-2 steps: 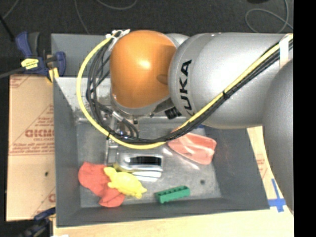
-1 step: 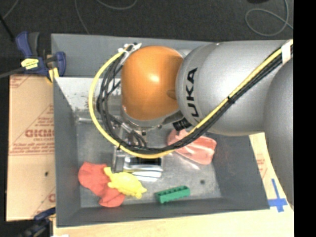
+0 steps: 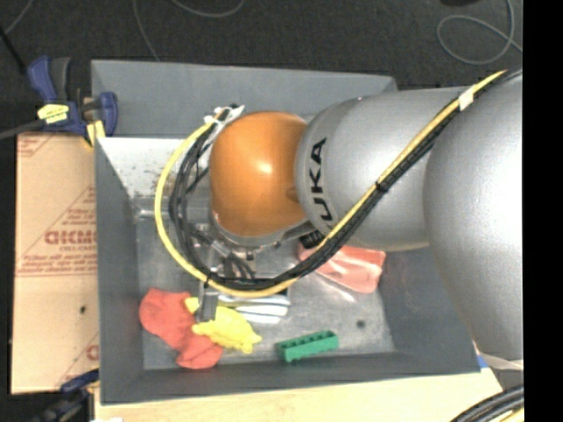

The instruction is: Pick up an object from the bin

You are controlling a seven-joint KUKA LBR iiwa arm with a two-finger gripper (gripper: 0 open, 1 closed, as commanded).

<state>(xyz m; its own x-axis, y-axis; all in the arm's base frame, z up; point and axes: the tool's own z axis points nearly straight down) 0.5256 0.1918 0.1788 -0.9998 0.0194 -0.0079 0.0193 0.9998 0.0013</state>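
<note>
My gripper (image 3: 208, 309) reaches down into the front left part of the bin, mostly hidden under the arm's orange cover. Its tip stands right at a yellow soft toy-like piece (image 3: 229, 331) and touches or nearly touches it. A red floppy piece (image 3: 169, 317) lies just left of the tip and curls round under the yellow one. A white flat thing (image 3: 261, 309) lies just right of the gripper, partly under the arm's cables.
A green toothed brick (image 3: 308, 345) lies near the bin's front wall, to the right of the yellow piece. A pink-red soft thing (image 3: 355, 269) sits by the right wall under the arm. The arm and its cables cover the bin's middle.
</note>
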